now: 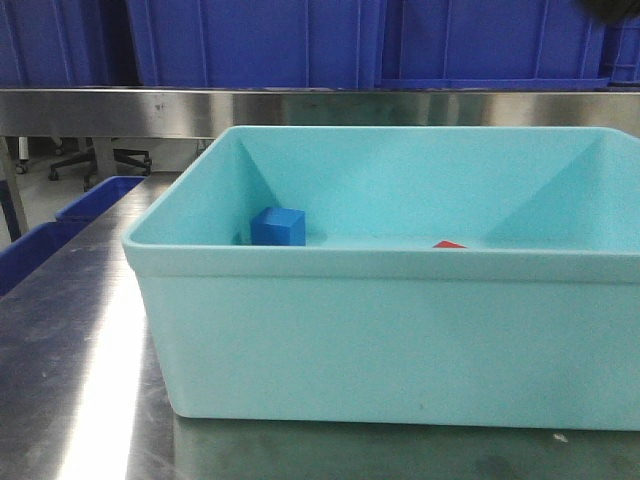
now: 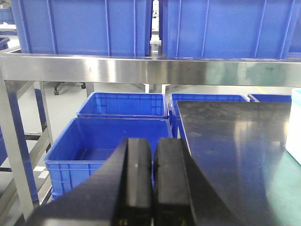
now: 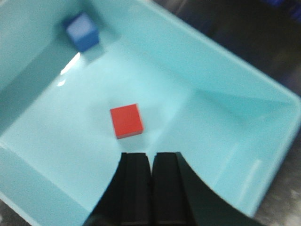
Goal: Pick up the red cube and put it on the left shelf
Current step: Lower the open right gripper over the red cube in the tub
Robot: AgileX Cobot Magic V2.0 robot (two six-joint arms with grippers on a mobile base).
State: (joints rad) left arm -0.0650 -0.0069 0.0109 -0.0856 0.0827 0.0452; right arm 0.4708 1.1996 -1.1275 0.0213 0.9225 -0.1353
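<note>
In the front view you see a light teal tub sitting on a shiny steel table. Only a tiny red corner of the red cube peeks over the near wall, down low inside the tub. A small blue cube sits inside too, off to the left of the red one and well apart from it. Behind the tub a steel shelf runs across, with big blue crates standing on top of it.

In the left wrist view you look along the left claw. Its two black fingers are squeezed together with only a thin slit between them, and nothing is in that slit. Ahead of this claw and lower down, blue bins stand with their tops open. To the right of the claw lies the dark table top. Ahead of the claw and higher up is the steel shelf with the blue crates on it. A pale bit of the tub shows at the far right edge.

In the right wrist view, which is a little blurry, the right claw hangs over the inside of the tub. Its fingers are pressed together too, and it holds nothing. The red cube lies flat on the tub floor just ahead of the fingertips and a bit to the left, not touching them. The blue cube is far ahead of the claw and to the left, close to the tub's far corner.
</note>
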